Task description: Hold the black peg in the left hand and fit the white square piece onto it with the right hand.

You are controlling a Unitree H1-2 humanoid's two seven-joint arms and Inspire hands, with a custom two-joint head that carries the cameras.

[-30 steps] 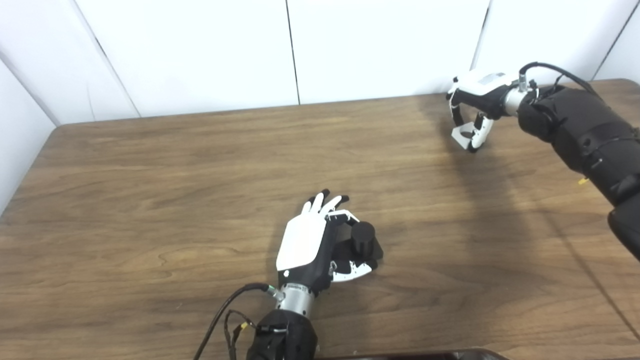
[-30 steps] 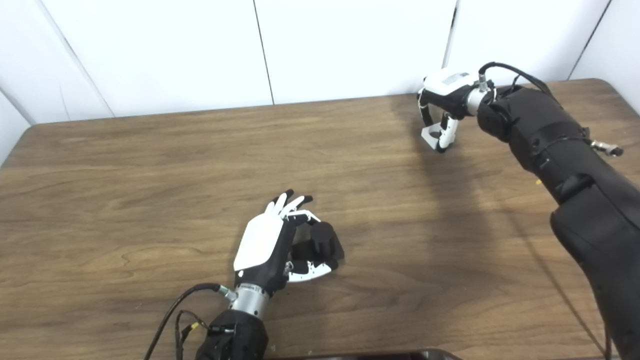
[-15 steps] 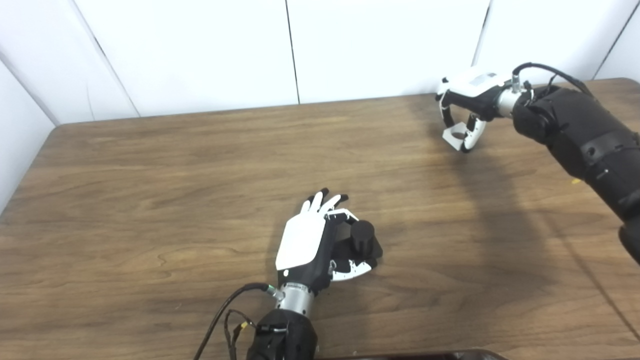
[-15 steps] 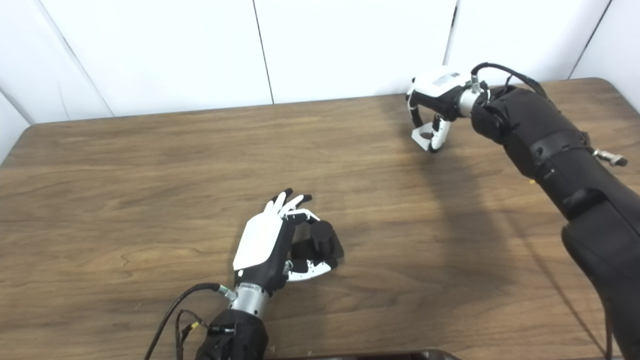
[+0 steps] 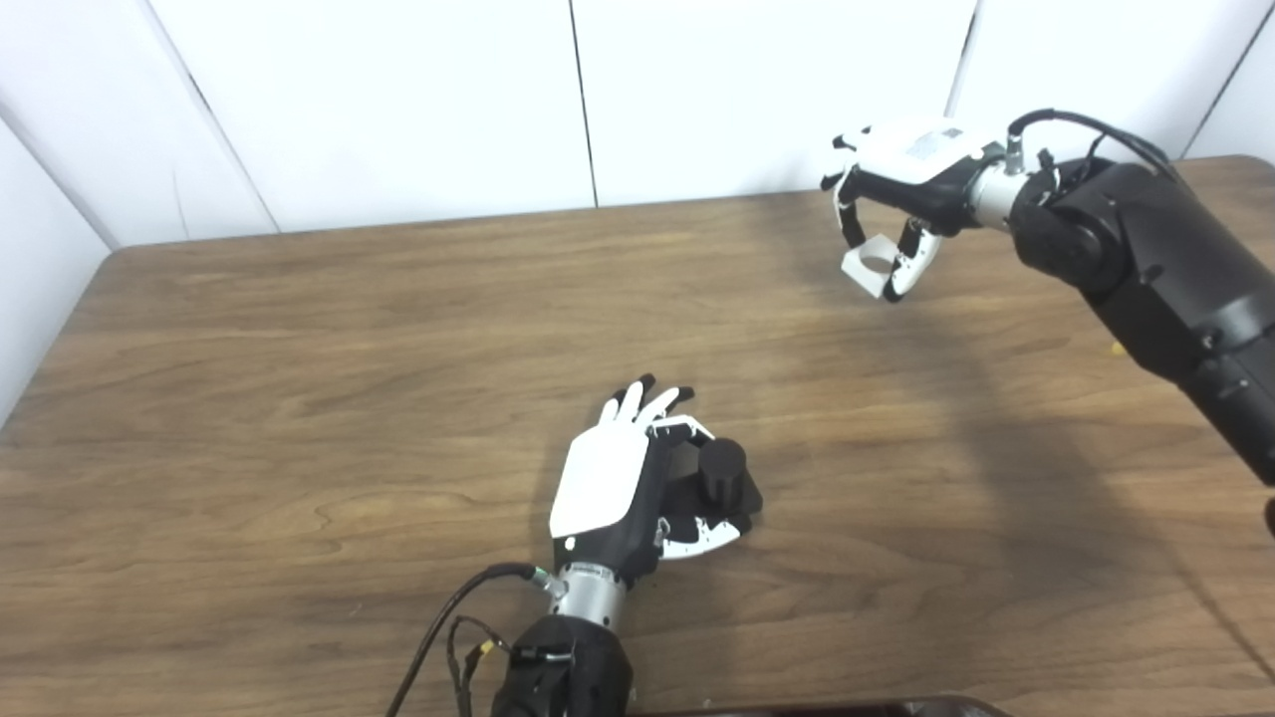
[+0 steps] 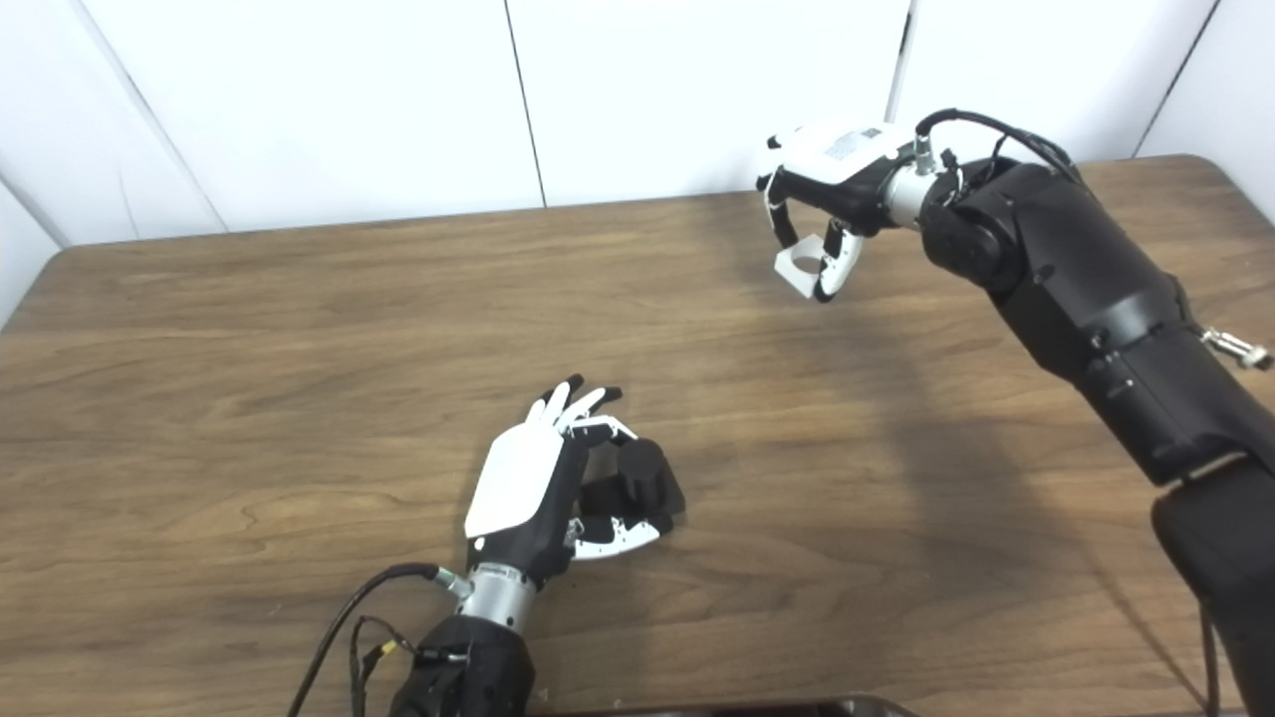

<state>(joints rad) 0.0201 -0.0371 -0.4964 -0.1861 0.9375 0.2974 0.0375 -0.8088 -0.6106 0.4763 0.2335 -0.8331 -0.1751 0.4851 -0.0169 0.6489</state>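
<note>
Left eye view shows my right hand (image 5: 901, 189) up at the far right of the table (image 5: 299, 349), fingers curled down and pinching the white square piece (image 5: 871, 269) by its edges, its round hole facing roughly upward and clear of the wood; my left hand (image 5: 637, 478) sits near the middle of the table, well apart from the right, fingers wrapped loosely round the black peg (image 5: 721, 470), which stands upright on its dark base with its flat top exposed.

What worries me from here is the pinch itself; I hold the piece only at its rim, so a quick swing across could tilt it or let it slip out, and it would drop onto the table short of the peg; I judge a slow carry safer. The fit looks close, hole to peg, so if I arrive with the piece tilted it may catch on the peg's top edge and jam, or push the peg over; my left hand seems to cradle the peg more than clamp it, and I cannot tell how firmly the fingers bear on it, so a sideways shove could skid peg and base together. My own right fingers (image 6: 835, 267) hang beside the hole and could strike the peg or my left fingertips (image 5: 647, 396) before the piece seats.

As for containers, I see none on the table; no tray, bin or box; the only thing that receives anything is the hole in the piece, which stands empty.
</note>
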